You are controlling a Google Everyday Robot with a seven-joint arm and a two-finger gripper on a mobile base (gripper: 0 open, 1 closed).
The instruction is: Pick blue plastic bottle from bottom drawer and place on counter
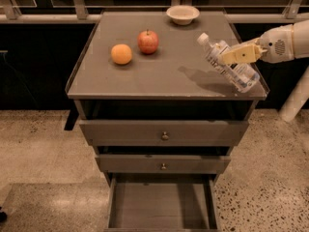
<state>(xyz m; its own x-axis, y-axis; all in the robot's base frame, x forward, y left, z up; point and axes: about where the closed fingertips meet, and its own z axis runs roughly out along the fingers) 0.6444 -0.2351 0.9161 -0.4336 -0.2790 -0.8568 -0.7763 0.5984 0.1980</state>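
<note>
Over the right side of the broad flat grey counter (159, 76), high above the open grey bottom drawer (161, 207), the cream two-finger gripper (231, 57) clasps the small clear blue plastic bottle (244, 76) mid-body, tilted. The bottle is likely light, slick and squashable, so mid-body suits.

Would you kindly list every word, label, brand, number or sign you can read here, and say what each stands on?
No text here can be read.
Label on the blue plastic bottle: too blurred to read, and partly covered by the gripper, which holds the bottle tilted over the right side of the counter.
apple, orange, bowl, drawer fronts: no markings visible.
</note>
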